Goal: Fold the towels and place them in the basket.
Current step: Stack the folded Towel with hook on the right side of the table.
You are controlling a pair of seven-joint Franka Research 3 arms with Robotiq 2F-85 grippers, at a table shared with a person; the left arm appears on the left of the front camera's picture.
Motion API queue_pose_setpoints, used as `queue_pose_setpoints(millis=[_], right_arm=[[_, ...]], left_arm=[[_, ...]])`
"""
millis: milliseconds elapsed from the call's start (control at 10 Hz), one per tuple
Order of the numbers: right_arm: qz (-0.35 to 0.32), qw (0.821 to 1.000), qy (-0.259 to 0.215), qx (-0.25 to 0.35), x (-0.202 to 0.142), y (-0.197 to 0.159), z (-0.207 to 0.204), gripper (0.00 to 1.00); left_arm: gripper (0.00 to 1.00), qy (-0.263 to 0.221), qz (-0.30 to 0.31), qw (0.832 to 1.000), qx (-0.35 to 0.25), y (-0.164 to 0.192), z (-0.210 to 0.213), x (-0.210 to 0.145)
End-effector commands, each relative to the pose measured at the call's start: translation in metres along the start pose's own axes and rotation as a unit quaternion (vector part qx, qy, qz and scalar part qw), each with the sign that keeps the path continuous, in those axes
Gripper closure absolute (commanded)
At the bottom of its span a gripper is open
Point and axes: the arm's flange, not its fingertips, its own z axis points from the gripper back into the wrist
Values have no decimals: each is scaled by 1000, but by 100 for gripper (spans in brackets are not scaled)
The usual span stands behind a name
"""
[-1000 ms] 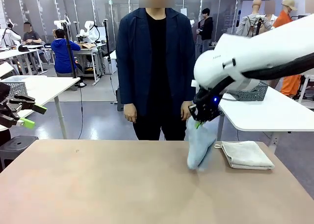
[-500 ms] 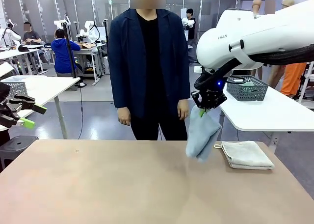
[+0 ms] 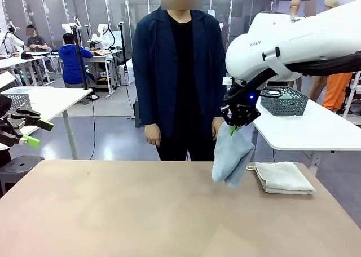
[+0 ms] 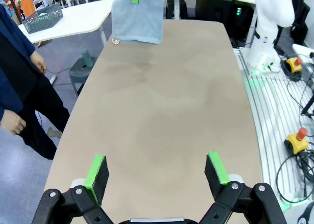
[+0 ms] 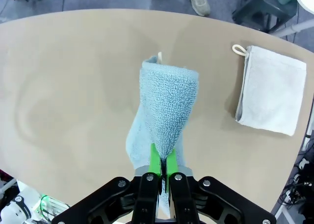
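Grey-blue towel hangs above the desk, pinched by the right end effector; the folded cream-white towel lies beside it. Left end effector gapes wide, holding nothing.

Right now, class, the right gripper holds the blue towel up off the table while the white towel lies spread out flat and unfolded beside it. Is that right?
One detail is wrong: the white towel is already folded into a neat stack, not spread out. The right wrist view shows this, with its loop at one corner. The rest stands: the right gripper is shut on the blue towel, hanging above the table.
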Motion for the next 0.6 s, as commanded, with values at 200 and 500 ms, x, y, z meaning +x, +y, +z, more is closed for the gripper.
queue_pose_setpoints(millis=[200,500], right_arm=[[-41,997,22,57,30,-44,1,95],[-79,992,14,97,49,-107,-1,95]], left_arm=[[0,-3,-1,1000,1,0,1,2],[0,-3,-1,1000,1,0,1,2]])
